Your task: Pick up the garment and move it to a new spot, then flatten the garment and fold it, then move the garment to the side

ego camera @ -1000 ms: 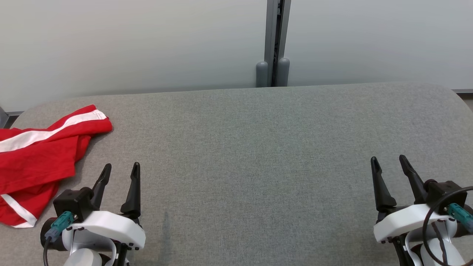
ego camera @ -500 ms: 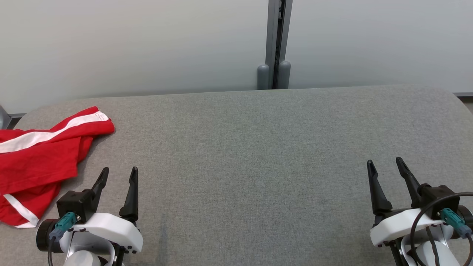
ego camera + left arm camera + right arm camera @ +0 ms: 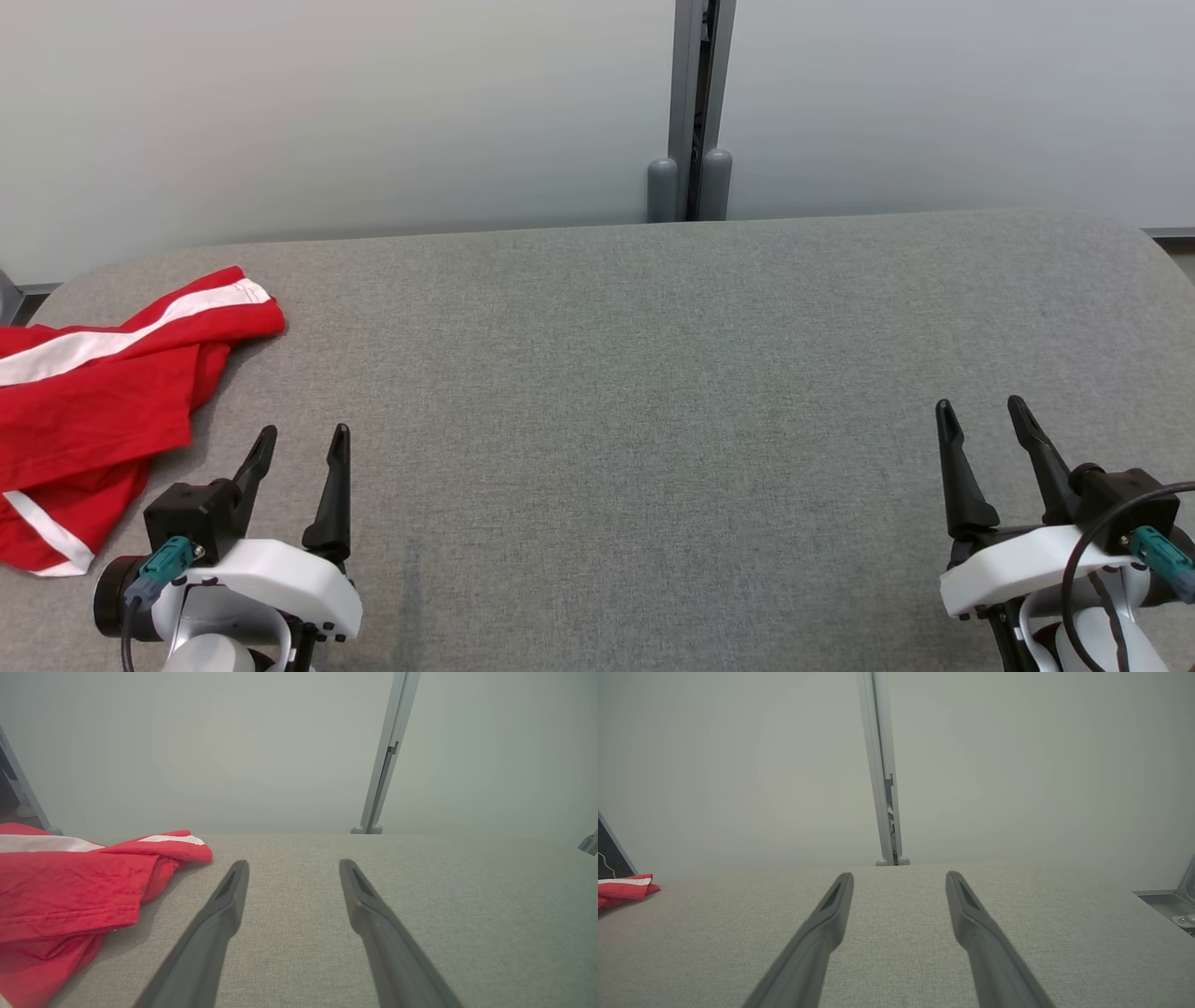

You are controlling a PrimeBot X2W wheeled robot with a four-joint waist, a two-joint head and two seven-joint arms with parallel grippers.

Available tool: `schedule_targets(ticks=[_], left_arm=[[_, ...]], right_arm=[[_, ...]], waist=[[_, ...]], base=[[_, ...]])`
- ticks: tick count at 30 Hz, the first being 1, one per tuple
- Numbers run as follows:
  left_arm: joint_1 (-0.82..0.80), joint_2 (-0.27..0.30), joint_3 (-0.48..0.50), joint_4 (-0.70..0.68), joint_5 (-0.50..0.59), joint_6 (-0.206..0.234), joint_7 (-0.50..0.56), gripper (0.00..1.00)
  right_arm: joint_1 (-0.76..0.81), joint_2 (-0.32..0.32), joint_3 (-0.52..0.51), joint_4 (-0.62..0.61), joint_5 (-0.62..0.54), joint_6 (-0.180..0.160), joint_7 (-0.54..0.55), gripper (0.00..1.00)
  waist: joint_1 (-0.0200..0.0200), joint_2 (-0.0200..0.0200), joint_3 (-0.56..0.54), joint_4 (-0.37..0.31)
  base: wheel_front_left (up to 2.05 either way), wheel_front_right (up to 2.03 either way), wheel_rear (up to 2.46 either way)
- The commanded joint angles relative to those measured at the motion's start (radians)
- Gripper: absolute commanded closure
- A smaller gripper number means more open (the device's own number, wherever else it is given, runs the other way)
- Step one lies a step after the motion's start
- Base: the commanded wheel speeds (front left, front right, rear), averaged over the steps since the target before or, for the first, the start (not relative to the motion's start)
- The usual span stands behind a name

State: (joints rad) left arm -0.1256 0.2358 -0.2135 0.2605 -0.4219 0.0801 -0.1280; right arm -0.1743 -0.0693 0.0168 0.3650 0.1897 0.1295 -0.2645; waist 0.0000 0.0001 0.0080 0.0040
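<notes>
A crumpled red garment [image 3: 89, 411] with white stripes lies at the far left of the grey fabric table [image 3: 635, 373], partly cut off by the head view's left edge. My left gripper [image 3: 303, 437] stands open just to its right, empty and not touching it. In the left wrist view the garment [image 3: 70, 891] lies left of the spread gripper [image 3: 294, 865]. My right gripper [image 3: 980, 409] stands open and empty at the lower right, far from the cloth. In the right wrist view the garment [image 3: 623, 887] shows as a small red edge at far left, the gripper [image 3: 900, 877] open over bare table.
A pale wall panel stands right behind the table, split by a grey vertical post [image 3: 691, 112]. The table's back corners are rounded. A metal ledge [image 3: 1164, 903] shows beyond the table's right end.
The head view bobbed slightly down then back up. Both grippers sit a little lower in view than a second ago; both stay open. The garment has not moved.
</notes>
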Motion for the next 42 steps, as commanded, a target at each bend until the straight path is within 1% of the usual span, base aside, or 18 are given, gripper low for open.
schedule_targets(ticks=[1, 20, 26, 30, 33, 42], left_arm=[[0.004, 0.005, 0.0, 0.001, -0.002, 0.001, -0.005, 0.0], [-0.009, 0.011, -0.01, 0.006, -0.018, 0.007, -0.006, 0.0], [-0.018, 0.011, 0.003, 0.005, -0.036, 0.006, -0.015, 0.0], [-0.013, 0.019, 0.023, 0.002, -0.045, 0.019, -0.026, 0.0], [-0.016, 0.026, 0.035, -0.002, -0.053, 0.025, -0.03, 0.0], [-0.01, 0.038, 0.07, 0.0, -0.074, 0.041, -0.048, 0.0]], right_arm=[[0.0, -0.009, 0.001, -0.002, 0.008, 0.002, -0.003, 0.0], [0.001, -0.01, 0.003, 0.0, 0.019, 0.002, -0.003, 0.0], [0.003, -0.008, -0.003, -0.008, 0.014, 0.002, -0.003, 0.0], [0.006, -0.01, 0.005, -0.019, 0.007, 0.002, -0.002, 0.0], [0.001, -0.008, 0.015, -0.03, 0.007, 0.002, 0.002, 0.0], [-0.005, -0.003, 0.056, -0.062, 0.007, 0.002, 0.024, 0.0]], waist=[[0.0, -0.0001, 0.001, -0.001], [0.0, -0.0001, 0.003, 0.004], [0.0, -0.0001, 0.007, 0.025], [0.0, -0.0001, 0.005, 0.064], [0.0, -0.0001, 0.01, 0.108], [0.0, -0.0001, 0.015, 0.281]], base=[[0.0, 0.0, 0.0], [0.0, 0.0, 0.0], [0.0, 0.0, 0.0], [0.0, 0.0, 0.0], [0.0, 0.0, 0.0], [0.0, 0.0, 0.0]])
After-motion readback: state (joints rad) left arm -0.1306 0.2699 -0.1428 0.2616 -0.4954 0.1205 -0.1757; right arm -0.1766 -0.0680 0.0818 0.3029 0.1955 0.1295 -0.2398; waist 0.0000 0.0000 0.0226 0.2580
